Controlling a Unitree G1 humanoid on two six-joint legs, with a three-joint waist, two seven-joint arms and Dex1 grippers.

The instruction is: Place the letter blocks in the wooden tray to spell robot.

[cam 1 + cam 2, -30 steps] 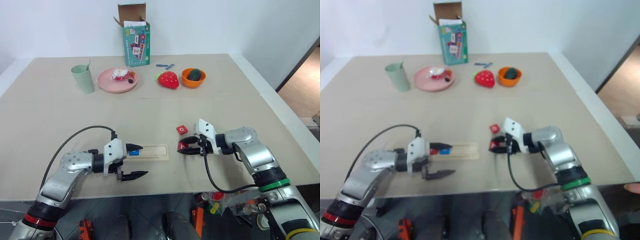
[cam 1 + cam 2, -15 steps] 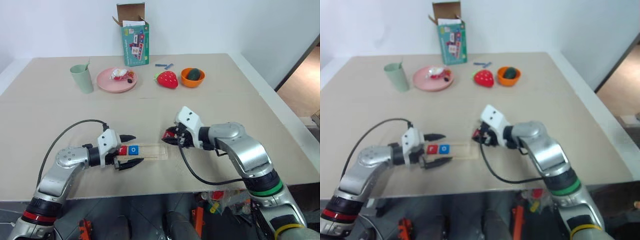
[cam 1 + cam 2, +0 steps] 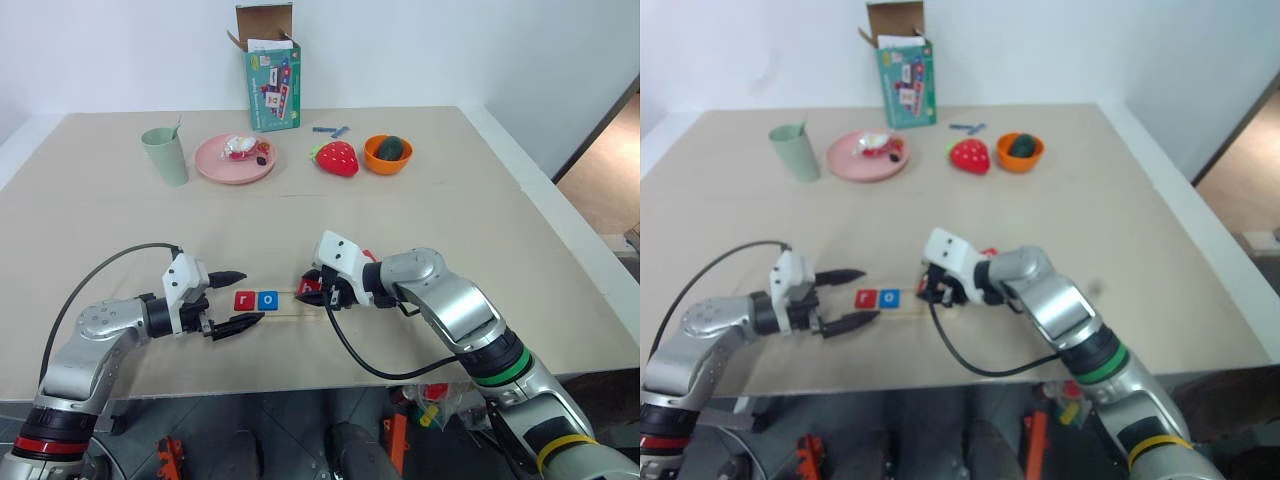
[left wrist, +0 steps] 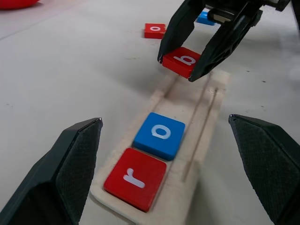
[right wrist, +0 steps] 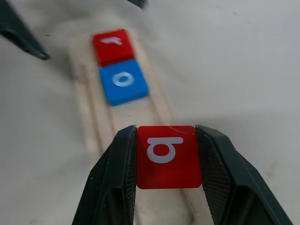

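Note:
The wooden tray (image 4: 206, 117) lies near the table's front edge. A red "r" block (image 4: 136, 178) and a blue "o" block (image 4: 159, 135) sit side by side at its left end. My right gripper (image 3: 312, 290) is shut on a red "b" block (image 5: 168, 156), which hangs just above the tray's groove, to the right of the blue "o". My left gripper (image 3: 252, 295) stands open at the tray's left end, one finger on each side of it, holding nothing. Beyond the tray, a red "o" block (image 4: 154, 30) and a blue block (image 4: 205, 18) lie loose on the table.
Along the back of the table stand a green cup (image 3: 165, 156), a pink plate (image 3: 235, 160), a red strawberry toy (image 3: 336, 159), an orange bowl (image 3: 387, 154) and an open card box (image 3: 271, 80). The table's front edge runs just below both arms.
My right gripper has carried the red "b" block leftward to above the tray. My left gripper has drawn back to the left, uncovering the "r" and "o" blocks, and stayed open.

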